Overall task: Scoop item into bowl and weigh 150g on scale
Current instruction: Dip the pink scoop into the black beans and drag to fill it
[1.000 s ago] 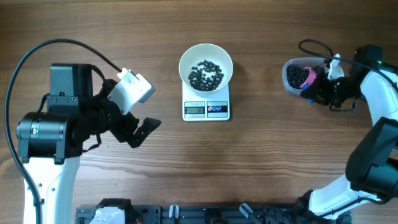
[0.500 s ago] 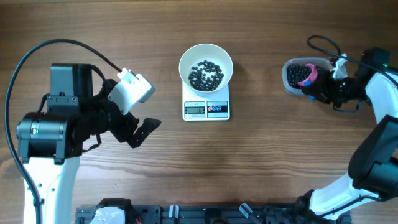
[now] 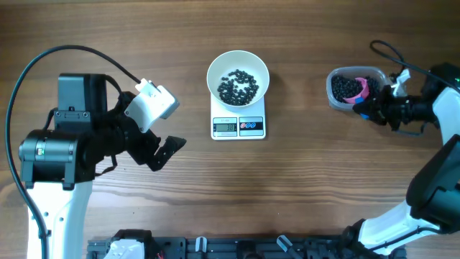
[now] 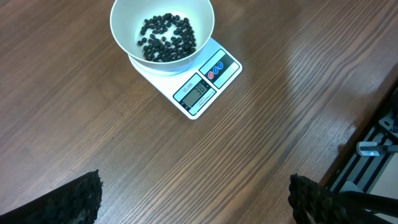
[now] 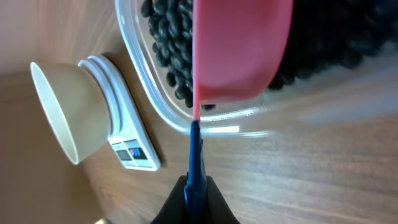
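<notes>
Many small black beans (image 3: 238,86) in the white bowl (image 3: 214,68), spread loosely over its bottom. Sits on the white scale (image 3: 238,126) at the middle of the wooden table (image 3: 302,187). Covers the far part of the platform, with the grey display and three round buttons showing along the near edge. Digits on the display too small to read surely.

Far more beans in the clear plastic tub (image 3: 332,97), well to the right of the scale. Inside its rim, over that heap, a pink scoop (image 3: 362,88) on a thin blue handle (image 5: 195,155), tipped on its side.

Right gripper (image 3: 376,112) clenched tight on that handle, just outside the tub's wall. From the right wrist, black fingers (image 5: 217,211) pinched on the handle's end, the scoop's pink back toward the camera, beans behind it. Cannot tell whether any beans lie in the scoop.

Left gripper (image 3: 164,150) released, jaws spread wide, grasping nothing. Hangs above bare wood, well to the left of the scale and apart from everything. From the left wrist, both black fingertips at the lower corners, bowl and scale beyond them.
</notes>
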